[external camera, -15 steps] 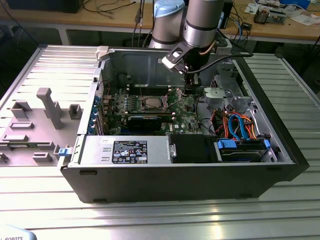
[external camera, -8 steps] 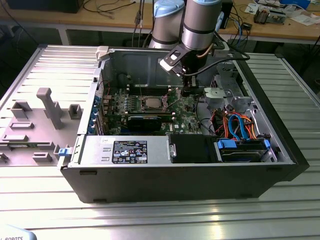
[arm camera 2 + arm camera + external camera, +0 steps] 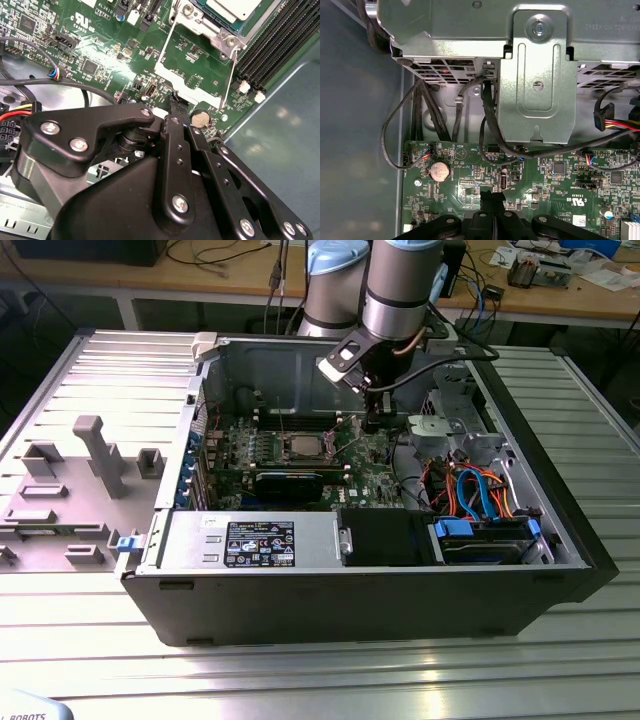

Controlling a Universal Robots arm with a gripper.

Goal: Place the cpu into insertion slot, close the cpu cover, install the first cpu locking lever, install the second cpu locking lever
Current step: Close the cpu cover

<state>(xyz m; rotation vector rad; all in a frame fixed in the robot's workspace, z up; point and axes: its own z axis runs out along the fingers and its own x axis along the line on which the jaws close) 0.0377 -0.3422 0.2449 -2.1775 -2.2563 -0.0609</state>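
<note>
Reaching into the open computer case [image 3: 560, 540], the gripper [image 3: 375, 423] hangs close to the cpu [image 3: 304, 447], on the exterior view's right of it. In the second wrist view the cpu lies in the insertion slot [image 3: 220, 36]. The cpu cover [image 3: 162, 67] is swung open, and the claw's tips are pressed together at its outer edge, beside a coin battery [image 3: 201, 118]. In the first wrist view the joined tips hover over the green motherboard [image 3: 555, 190].

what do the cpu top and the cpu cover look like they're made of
The cpu: metal top, dull pale silver, matte with no sharp glints; probably plated. The cpu cover: thin stamped sheet metal, likely steel, brighter silvery finish catching light along its edges.
</note>
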